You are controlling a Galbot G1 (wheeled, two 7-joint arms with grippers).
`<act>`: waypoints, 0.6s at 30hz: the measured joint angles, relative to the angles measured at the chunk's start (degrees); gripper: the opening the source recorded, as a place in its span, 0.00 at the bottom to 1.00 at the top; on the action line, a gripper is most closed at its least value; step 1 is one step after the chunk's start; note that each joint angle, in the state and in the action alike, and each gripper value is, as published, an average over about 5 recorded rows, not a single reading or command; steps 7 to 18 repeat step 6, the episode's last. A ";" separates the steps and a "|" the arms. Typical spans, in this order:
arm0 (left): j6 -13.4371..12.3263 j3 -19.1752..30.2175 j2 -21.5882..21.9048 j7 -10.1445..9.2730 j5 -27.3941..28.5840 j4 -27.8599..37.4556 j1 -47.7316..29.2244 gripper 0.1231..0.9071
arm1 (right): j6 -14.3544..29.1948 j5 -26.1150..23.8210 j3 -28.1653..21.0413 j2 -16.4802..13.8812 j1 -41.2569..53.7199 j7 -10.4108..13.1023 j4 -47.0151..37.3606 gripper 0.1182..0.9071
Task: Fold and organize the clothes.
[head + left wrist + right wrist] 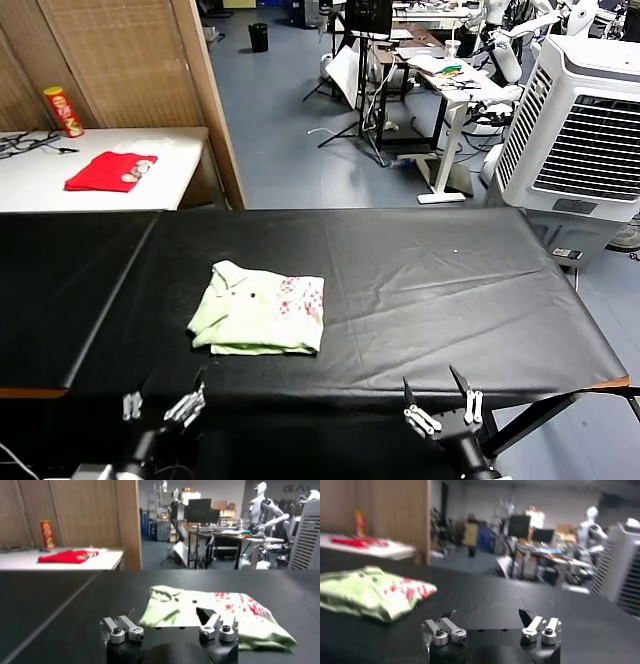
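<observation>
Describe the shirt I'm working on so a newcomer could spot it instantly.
On the long black-covered table, left of centre, lies a folded pale green thin-fabric T-shirt. Its pink-red floral print faces the robot's right, unlike the bright red cloth on the white side table behind.

The T-shirt (258, 321) lies folded on my table (450, 290), left of its middle and nearer my edge than the far one. My left gripper (160, 406) hangs at the near edge, just before the shirt and a little to its left, apart from it. My right gripper (440, 400) hangs at the same near edge, well to the right of the shirt. Behind the table on the left stands a 2nd table (170, 170); a folded cloth (110, 171) lies on it, and a can (63, 111) stands behind that cloth, to its left. A cooler (580, 130) stands behind the table's right end.
</observation>
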 joint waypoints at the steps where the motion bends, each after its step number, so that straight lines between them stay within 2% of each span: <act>1: 0.01 -0.20 0.03 -0.02 -0.03 -0.33 0.96 0.86 | 0.03 -0.01 0.02 0.01 -0.53 0.01 0.24 0.86; 6: 0.43 -0.61 0.17 -0.13 -0.03 -1.08 3.60 0.86 | 0.13 -0.03 0.09 0.03 -1.93 0.03 0.87 0.86; 18: 0.43 -0.61 0.17 -0.13 -0.03 -1.08 3.60 0.86 | 0.13 -0.03 0.09 0.03 -1.93 0.03 0.87 0.86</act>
